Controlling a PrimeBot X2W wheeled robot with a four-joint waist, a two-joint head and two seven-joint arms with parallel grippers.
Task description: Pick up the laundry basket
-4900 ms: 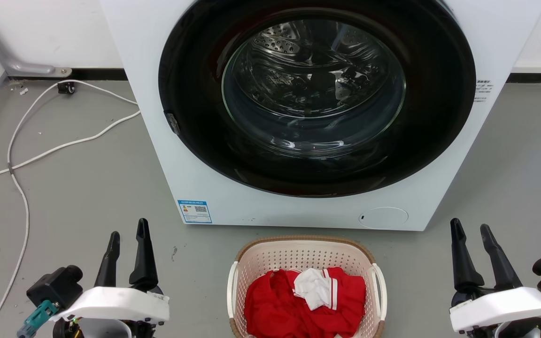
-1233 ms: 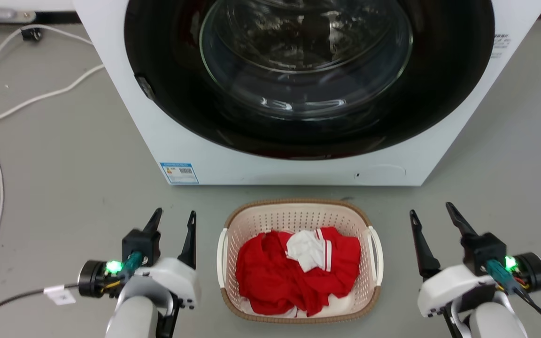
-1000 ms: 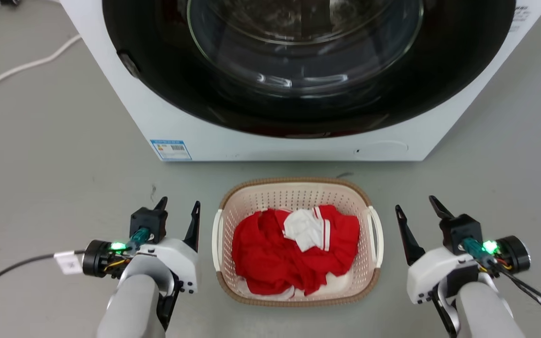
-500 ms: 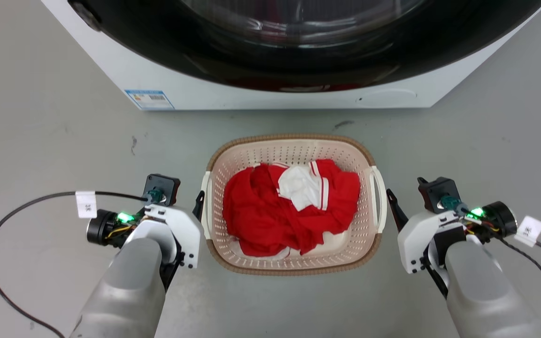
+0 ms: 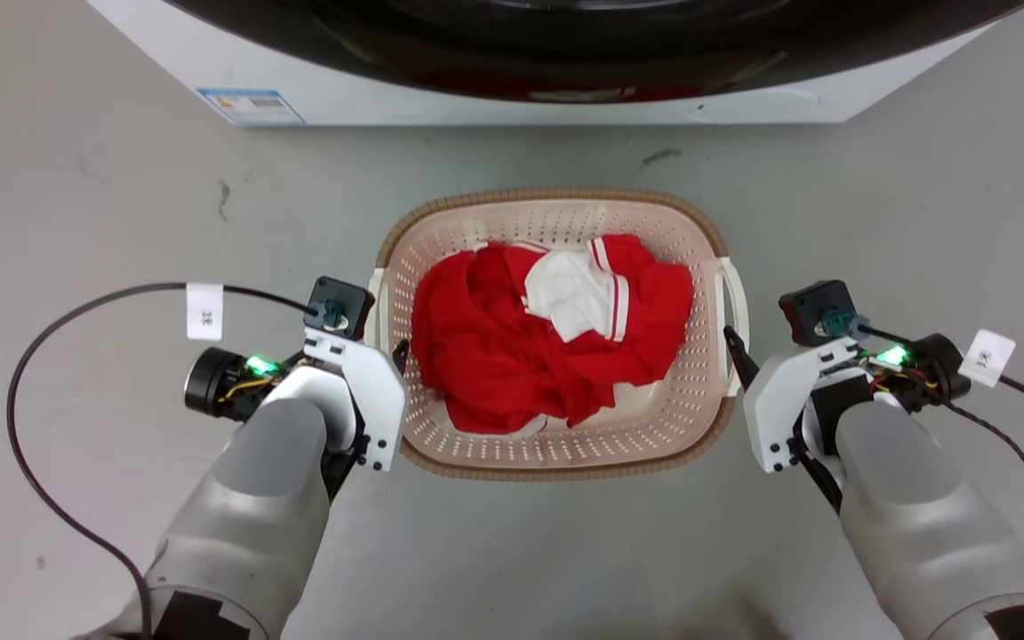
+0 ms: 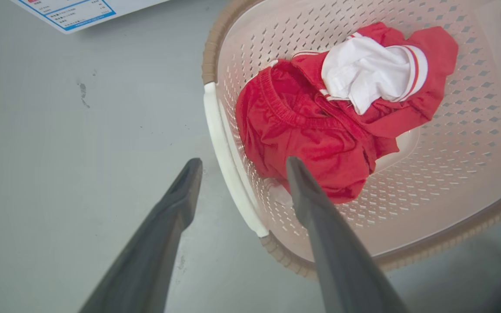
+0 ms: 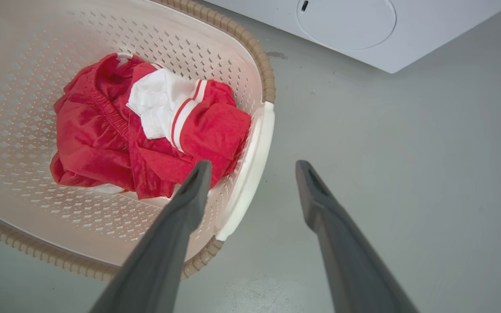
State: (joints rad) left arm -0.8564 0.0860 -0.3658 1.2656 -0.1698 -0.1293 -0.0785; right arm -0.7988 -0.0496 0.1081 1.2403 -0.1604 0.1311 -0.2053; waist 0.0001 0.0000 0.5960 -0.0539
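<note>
Pale grey forearms (image 5: 254,498), white wrist housings (image 5: 370,391) with dark screws (image 5: 374,442), green indicator lights (image 5: 256,364) lit. Black cables (image 5: 148,286) bearing white tags (image 5: 204,311). Long dark tapered fingers (image 6: 159,243) on left gripper (image 6: 241,161) and right gripper (image 7: 252,163).

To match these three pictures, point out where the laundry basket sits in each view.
Head view: basket at the centre, just below the washer.
Left wrist view: basket in the upper right, running off the right edge.
Right wrist view: basket in the upper left, running off the left edge.
Shared landmark: the white cloth on the red clothes inside it.
</note>
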